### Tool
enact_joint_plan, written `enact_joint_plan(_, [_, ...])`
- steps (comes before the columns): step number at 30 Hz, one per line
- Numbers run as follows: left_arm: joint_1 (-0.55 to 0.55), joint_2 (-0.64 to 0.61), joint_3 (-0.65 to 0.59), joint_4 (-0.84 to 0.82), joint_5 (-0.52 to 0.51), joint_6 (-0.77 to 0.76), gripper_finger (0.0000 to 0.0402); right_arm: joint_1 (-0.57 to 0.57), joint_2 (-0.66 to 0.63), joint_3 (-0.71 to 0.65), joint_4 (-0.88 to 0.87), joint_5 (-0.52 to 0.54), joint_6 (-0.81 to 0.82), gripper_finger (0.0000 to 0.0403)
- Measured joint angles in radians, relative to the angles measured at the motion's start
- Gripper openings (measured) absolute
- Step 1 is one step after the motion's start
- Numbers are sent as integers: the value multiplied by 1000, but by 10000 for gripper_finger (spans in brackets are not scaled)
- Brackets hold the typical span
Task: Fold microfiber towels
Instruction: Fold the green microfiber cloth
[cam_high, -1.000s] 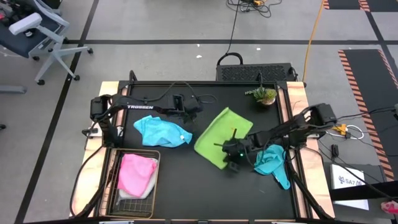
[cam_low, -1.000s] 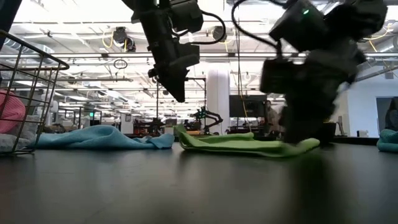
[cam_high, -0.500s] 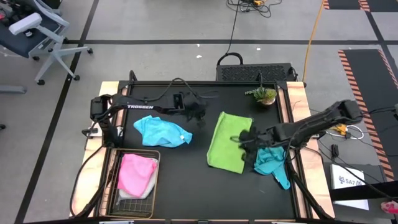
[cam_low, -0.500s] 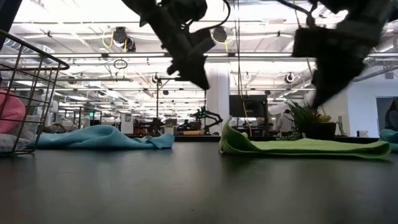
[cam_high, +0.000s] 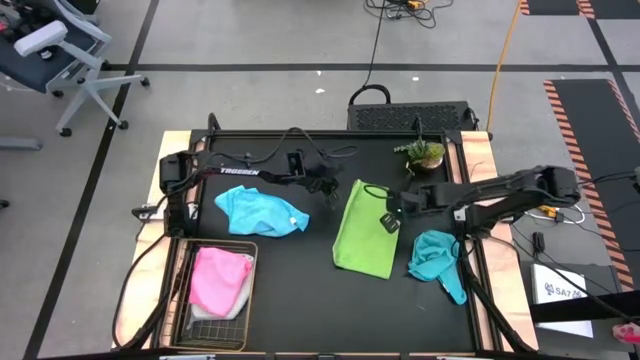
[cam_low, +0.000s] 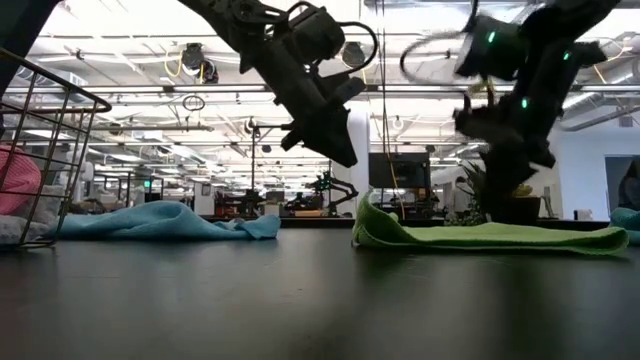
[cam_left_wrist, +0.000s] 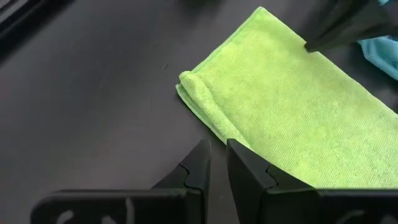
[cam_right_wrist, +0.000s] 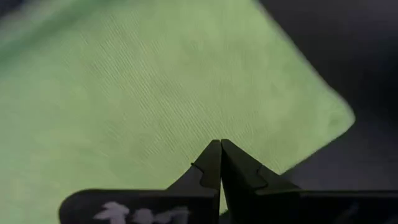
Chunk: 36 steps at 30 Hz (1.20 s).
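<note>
Nearest, the pink microfiber towel (cam_high: 220, 278) sits in the rectangular wire mesh basket (cam_high: 182, 290). Mid-desk, the lime green microfiber towel (cam_high: 367, 228) lies folded flat, likely awaiting another fold. The right gripper (cam_high: 389, 204) hovers over its far edge, jaws shut, empty; the left gripper (cam_high: 327, 191) hangs beside it, jaws barely parted, empty. Bare black desk (cam_high: 310, 290) gives room

You see a wire basket (cam_high: 243, 313) at the table's near-left corner, a small potted plant (cam_high: 424, 153) far right, an office chair (cam_high: 62, 52) beyond.
</note>
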Motion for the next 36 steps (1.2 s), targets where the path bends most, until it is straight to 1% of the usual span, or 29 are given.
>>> enact_joint_plan(4, [1, -9, 0, -8, 30, -6, 51, -33, 98, -4, 48, -48, -96, 0])
enact_joint_plan(7, [-1, -9, 0, -43, 33, -14, 51, -39, 158, -3, 165, -81, -141, 0])
enact_joint_plan(11, [-3, -9, 0, -89, 34, -32, 51, -37, 222, -2, 360, -121, -154, 0])
enact_joint_plan(13, [-4, -9, 0, -114, 34, -33, 51, -37, 251, -2, 435, -123, -153, 0])
enact_joint_plan(16, [-5, -9, 0, -135, 33, -44, 51, -39, 270, -2, 488, -123, -154, 0])
enact_joint_plan(19, [-5, -9, 0, -174, 32, -76, 51, -38, 248, -4, 484, -124, -153, 0])
enact_joint_plan(24, [-5, -9, 0, -268, 25, -186, 51, -46, 122, 7, 447, -123, -176, 0])
enact_joint_plan(28, [-2, -6, 0, -266, 22, -231, 51, -108, 42, 14, 380, -126, -251, 0])
enact_joint_plan(31, [3, 2, 0, -234, 22, -255, 51, -180, 14, 13, 363, -204, -329, 0])
enact_joint_plan(33, [4, 8, 0, -201, 33, -245, 51, -227, 12, 14, 370, -264, -357, 5])
enact_joint_plan(36, [-1, 9, 0, -168, 48, -233, 52, -283, 18, 14, 359, -330, -403, 29])
